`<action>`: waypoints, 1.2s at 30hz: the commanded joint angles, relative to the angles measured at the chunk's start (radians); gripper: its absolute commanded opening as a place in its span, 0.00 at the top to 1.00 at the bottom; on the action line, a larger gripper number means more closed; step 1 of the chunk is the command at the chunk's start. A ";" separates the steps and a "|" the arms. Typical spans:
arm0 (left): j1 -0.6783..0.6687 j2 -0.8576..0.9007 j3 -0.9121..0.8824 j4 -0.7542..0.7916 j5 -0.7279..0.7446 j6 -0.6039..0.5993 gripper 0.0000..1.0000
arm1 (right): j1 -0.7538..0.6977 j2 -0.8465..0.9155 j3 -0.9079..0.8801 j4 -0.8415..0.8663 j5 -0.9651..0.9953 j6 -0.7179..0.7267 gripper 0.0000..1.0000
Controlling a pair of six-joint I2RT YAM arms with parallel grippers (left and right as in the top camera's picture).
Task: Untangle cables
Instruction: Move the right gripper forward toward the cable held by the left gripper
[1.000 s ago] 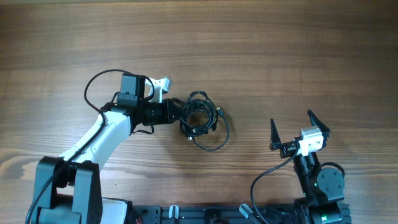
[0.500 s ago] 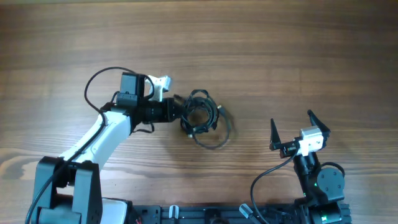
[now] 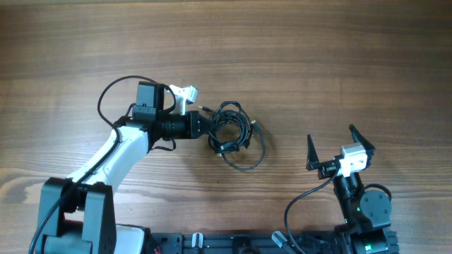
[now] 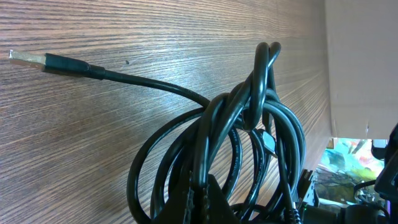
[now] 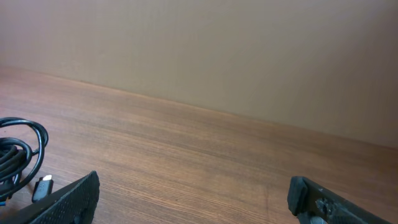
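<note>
A: Two end effectors, so what is each doing?

B: My left end effector point(image 3: 210, 128) is clamped on the cables point(image 3: 224, 140) (a knotted black bundle) near the middle of the table point(image 3: 318, 56), with one plug point(image 4: 56, 62) sticking out above the wood. My right end effector point(image 3: 330, 132) stands with fingers wide apart, well apart from the bundle.

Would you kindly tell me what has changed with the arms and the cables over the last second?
The left gripper, shut on the cables, has shifted slightly to the right and carried the bundle along. The loose lower loop now lies a little further right, and a plug end now pokes out beside the gripper. Nothing was let go. The right gripper stayed open in the same spot.
</note>
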 commanded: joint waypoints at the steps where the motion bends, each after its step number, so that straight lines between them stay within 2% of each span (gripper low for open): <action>1: 0.003 -0.002 0.003 0.003 0.016 0.019 0.96 | -0.005 -0.005 -0.001 0.004 -0.013 0.013 0.00; 16: 0.003 -0.002 0.003 -0.008 0.016 0.010 0.96 | -0.005 -0.005 -0.001 0.004 -0.013 0.013 0.00; 17: 0.003 -0.002 0.003 -0.018 0.014 -0.008 0.96 | -0.005 -0.005 -0.001 0.004 -0.013 0.013 0.00; 21: 0.003 -0.002 0.003 -0.058 -0.010 -0.262 0.96 | -0.005 -0.005 -0.001 0.004 -0.013 0.013 0.00; 26: 0.005 -0.002 0.003 -0.057 0.159 -0.317 0.96 | -0.005 -0.005 -0.001 0.007 -0.095 0.014 0.00; 27: 0.006 -0.002 0.003 -0.048 0.195 -0.336 0.96 | -0.005 -0.005 -0.001 0.022 -0.139 0.015 0.00; 28: 0.006 -0.002 0.003 -0.001 0.296 -0.337 0.96 | -0.005 -0.005 -0.001 0.048 -0.258 0.015 0.00; 29: 0.006 -0.002 0.003 0.042 0.354 -0.293 0.96 | -0.005 -0.005 0.001 0.063 -0.335 0.026 0.00; 31: 0.006 -0.002 0.003 0.102 0.447 -0.142 0.96 | -0.005 -0.004 0.064 0.032 -0.353 0.180 0.00; 33: 0.006 -0.002 0.003 0.117 0.518 -0.008 0.96 | -0.005 0.026 0.212 -0.031 -0.388 0.207 0.00; 35: 0.006 -0.002 0.003 0.124 0.577 0.045 0.96 | -0.005 0.103 0.385 -0.154 -0.424 0.206 0.00; 36: 0.006 -0.002 0.003 0.124 0.620 0.106 0.96 | -0.005 0.192 0.533 -0.289 -0.457 0.206 0.00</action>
